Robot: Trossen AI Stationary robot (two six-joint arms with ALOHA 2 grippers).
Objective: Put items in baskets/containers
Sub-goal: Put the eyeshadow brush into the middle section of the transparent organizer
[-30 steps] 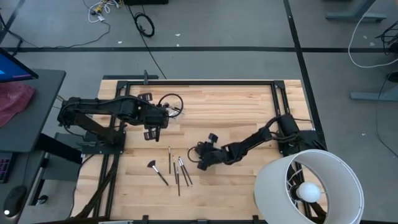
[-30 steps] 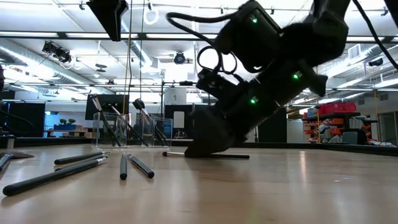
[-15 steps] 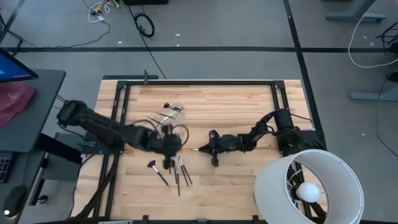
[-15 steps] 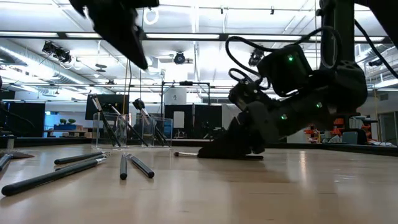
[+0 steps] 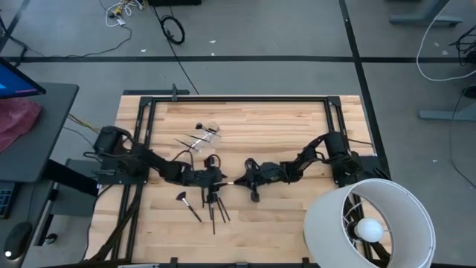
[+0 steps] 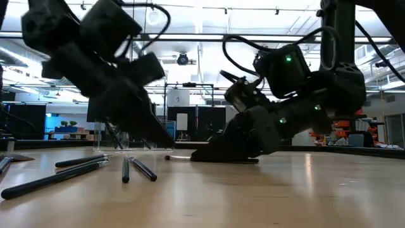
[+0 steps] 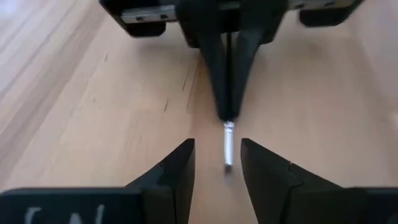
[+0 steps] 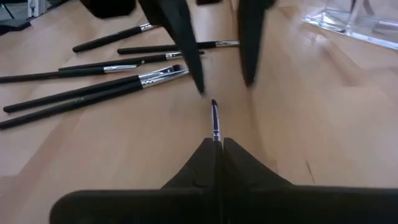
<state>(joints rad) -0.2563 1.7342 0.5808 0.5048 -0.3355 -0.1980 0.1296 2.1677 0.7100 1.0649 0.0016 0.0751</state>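
Makeup brush [image 8: 215,122] was pinched in closed right jaws, tip offered between parted, empty left jaws for handover.

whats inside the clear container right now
The clear container near the table's far side holds a few brushes, leaning at angles. Their exact number cannot be told, and in the low view the left arm covers most of it.

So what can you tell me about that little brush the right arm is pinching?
The brush is thin, with a dark handle, a silver band and a small dark tip. It lies nearly flat, low over the wooden table, clamped in the right gripper. Its free end points into the open left gripper, whose jaws stand either side without closing.
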